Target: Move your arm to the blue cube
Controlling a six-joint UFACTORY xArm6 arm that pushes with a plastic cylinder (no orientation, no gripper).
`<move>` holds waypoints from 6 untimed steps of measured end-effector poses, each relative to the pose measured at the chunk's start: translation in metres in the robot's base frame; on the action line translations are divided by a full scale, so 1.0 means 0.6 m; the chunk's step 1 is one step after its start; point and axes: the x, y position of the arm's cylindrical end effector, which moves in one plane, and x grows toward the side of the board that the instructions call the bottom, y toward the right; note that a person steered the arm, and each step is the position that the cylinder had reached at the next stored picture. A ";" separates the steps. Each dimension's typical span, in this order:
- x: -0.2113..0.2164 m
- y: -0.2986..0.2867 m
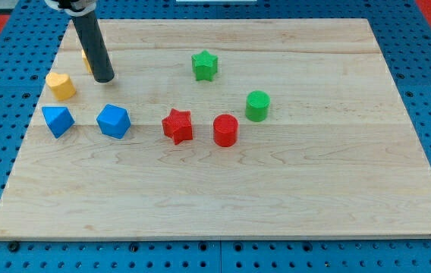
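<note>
Because my tip (pixel 105 78), a bare rod holding nothing, sits between the yellow block (pixel 61 86) and blue cube (pixel 58 120), it may nudge either.

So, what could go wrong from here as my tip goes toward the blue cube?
1. Two blue blocks lie close together: a blue triangle block at the view's left and the blue cube to the right of it. My tip is just beyond both and could touch the wrong one.
2. The yellow block sits just left of my tip; a stray move to the left may push it.
</note>
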 end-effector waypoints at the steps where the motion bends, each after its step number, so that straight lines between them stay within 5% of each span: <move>1: 0.000 0.010; 4: 0.000 0.027; 6: 0.119 0.002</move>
